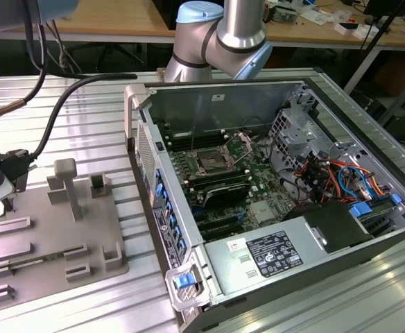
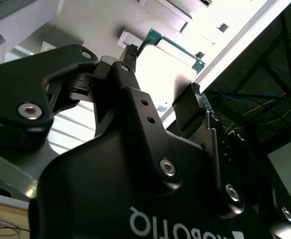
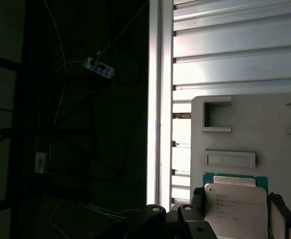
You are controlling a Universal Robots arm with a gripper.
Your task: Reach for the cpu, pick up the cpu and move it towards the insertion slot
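Cpu [image 3: 235, 208] w/ gripper [image 3: 237, 199] (arm [image 1: 223, 35] over tray [image 3: 245, 119])

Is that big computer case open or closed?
Open: the grey metal computer case has no side cover, leaving its green circuit board and coloured cables exposed.

Silver arm [image 1: 244, 24] with pale-blue joint caps [image 1: 199, 10], matte black hand [image 2: 163, 69] bearing hex screws [image 2: 168, 167] and white lettering.

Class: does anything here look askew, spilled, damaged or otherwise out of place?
Nothing stands out. The cpu sits square to the grey tray at the gripper; the insertion slot looks undamaged.
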